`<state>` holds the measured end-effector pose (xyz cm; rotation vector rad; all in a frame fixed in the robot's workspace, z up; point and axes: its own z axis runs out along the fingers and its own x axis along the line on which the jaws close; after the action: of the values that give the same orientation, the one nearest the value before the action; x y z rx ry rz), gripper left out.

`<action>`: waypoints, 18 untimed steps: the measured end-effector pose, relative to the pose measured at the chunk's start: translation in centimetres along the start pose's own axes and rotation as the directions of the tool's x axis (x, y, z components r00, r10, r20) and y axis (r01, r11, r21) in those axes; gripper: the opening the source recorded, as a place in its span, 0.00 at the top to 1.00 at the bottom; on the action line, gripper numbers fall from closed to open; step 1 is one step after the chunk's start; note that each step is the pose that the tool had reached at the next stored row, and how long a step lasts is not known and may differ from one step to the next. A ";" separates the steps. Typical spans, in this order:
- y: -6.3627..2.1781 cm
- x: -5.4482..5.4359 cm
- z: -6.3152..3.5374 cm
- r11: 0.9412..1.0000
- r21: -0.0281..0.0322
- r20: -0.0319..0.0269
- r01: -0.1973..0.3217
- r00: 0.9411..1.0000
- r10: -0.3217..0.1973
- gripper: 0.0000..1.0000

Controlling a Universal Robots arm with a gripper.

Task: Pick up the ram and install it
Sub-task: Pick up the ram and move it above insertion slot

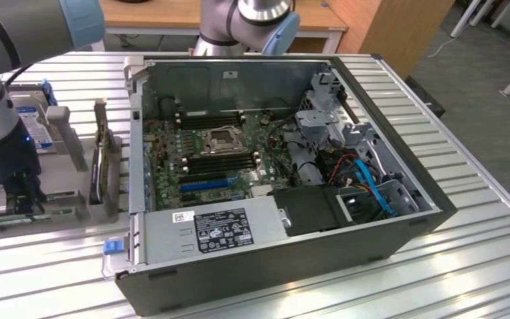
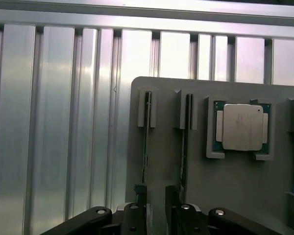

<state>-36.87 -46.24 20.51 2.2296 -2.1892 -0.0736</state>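
1. At the tabletop's (image 1: 467,252) edge on the exterior view's left, my gripper (image 1: 16,199) hangs low over the gray holder (image 1: 60,214). My own arm covers much of the holder from that side.
2. From the wrist, my gripper (image 2: 155,198) shows its two fingers (image 2: 139,196) parted, with bare gray holder (image 2: 161,161) showing in the gap. They clamp nothing, and I cannot tell whether they touch anything.
3. One ram stick (image 2: 146,132) stands on edge in its slot on the holder, and its near end runs in behind one of my fingers.
4. The second ram stick (image 2: 187,122) stands in the parallel slot just beside it, passing close outside my other finger. I cannot tell which of the two sticks my fingers are lined up with.
5. Both sticks show edge-on as thin dark lines, so their chips cannot be made out. The frame cuts off my fingers' bases.
6. A square silver CPU chip (image 2: 241,127) lies flat in its own recess, apart from the sticks and towards the holder's other end.
7. The ribbed tabletop (image 2: 49,122) lies beyond the holder's rounded corner.
8. In the middle of the tabletop lies the open computer case (image 1: 264,266), motherboard (image 1: 228,166) exposed, well apart from my gripper.
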 end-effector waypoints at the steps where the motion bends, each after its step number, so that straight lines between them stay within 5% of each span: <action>1: 0.00 0.0 0.12 1.000 -0.001 -0.001 0.000 1.000 0.000 0.70; 6: -0.05 0.0 0.19 1.000 -0.004 -0.003 0.000 1.000 0.000 0.70; 9: -0.06 -0.1 -0.09 1.000 0.004 0.003 0.000 1.000 0.000 0.70; 18: 0.00 0.2 -0.63 1.000 0.002 0.000 -0.002 1.000 0.002 0.70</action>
<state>-36.83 -46.50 21.13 2.2286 -2.1927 -0.0719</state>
